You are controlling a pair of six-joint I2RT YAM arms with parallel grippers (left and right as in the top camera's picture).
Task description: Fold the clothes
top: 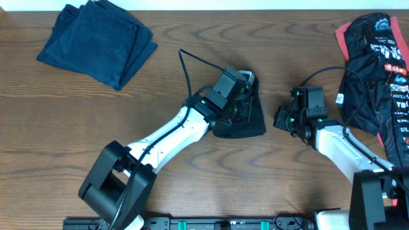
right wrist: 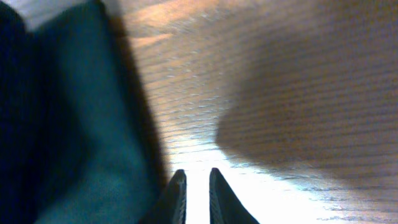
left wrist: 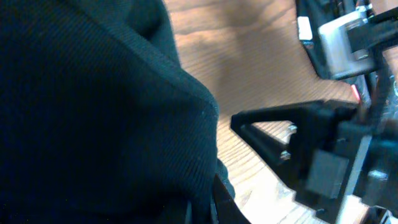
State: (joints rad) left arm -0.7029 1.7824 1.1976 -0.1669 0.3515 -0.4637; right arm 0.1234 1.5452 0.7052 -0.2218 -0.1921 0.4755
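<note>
Black shirt (top: 250,122) sits mid-table, bunched into a small lump, not spread flat, partly under the left gripper (top: 239,107). Left gripper is closed, and it looks clamped on a fold of that shirt; the left wrist view is filled with dark ribbed cloth (left wrist: 93,112) that hides the fingers, so the hold is a fair guess, not certain. Right gripper (top: 282,119) is just beside the shirt's right edge, apart from it and low over the bare table (top: 64,128). In its own view its tips (right wrist: 197,188) are almost together with only a sliver of wood showing between, nothing held, and dark cloth lies off to the left. Pile of black and pink-red clothes (top: 377,64) lies at the right edge, unfolded, with the right arm's cable running across it. Folded dark blue garment (top: 96,41) sits top left, well apart, and looks done. Handling: the shirt is light, soft and floppy, will sag and drag rather than hold shape, with no breakage risk. A single pinch only lifts a bunch. Best holds would be two corners or the shoulder seams, one per arm, so it can be pulled flat before any fold. Knit fabric should grip fine but can slip from a shallow pinch.
</note>
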